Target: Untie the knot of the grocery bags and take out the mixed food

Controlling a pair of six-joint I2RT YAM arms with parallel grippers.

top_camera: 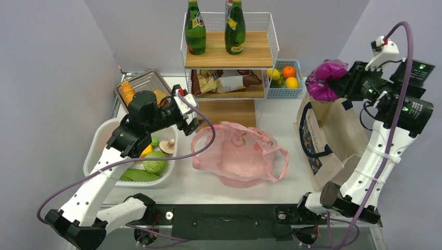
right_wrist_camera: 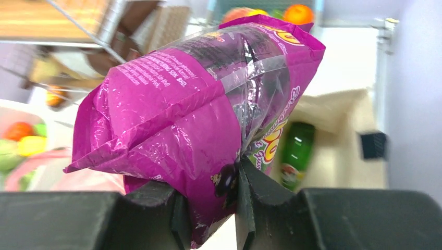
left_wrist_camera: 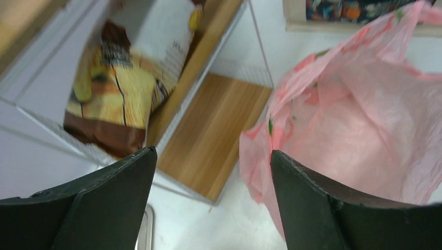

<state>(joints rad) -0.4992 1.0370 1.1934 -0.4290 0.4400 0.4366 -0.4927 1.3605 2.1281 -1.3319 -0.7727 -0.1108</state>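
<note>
The pink grocery bag (top_camera: 240, 153) lies flat and slack mid-table with both loop handles loose; no knot shows. It also fills the right of the left wrist view (left_wrist_camera: 359, 120). My left gripper (top_camera: 194, 125) is open and empty just left of the bag's edge, its jaws wide apart (left_wrist_camera: 212, 151). My right gripper (top_camera: 341, 82) is shut on the purple snack packet (top_camera: 326, 79), held high over the beige tote (top_camera: 333, 140). The packet (right_wrist_camera: 198, 104) is pinched at its lower edge by that gripper (right_wrist_camera: 211, 179). A green bottle (right_wrist_camera: 296, 153) lies inside the tote. A lemon (top_camera: 146, 151), a mushroom (top_camera: 167, 146) and green vegetables (top_camera: 155, 162) lie in the white tub (top_camera: 99, 151).
A wire-and-wood shelf (top_camera: 229, 52) at the back holds two green bottles (top_camera: 196, 26) and snack bags (top_camera: 221, 80). A blue basket of fruit (top_camera: 285, 78) is beside it. A metal tray (top_camera: 143, 83) with food sits at the back left.
</note>
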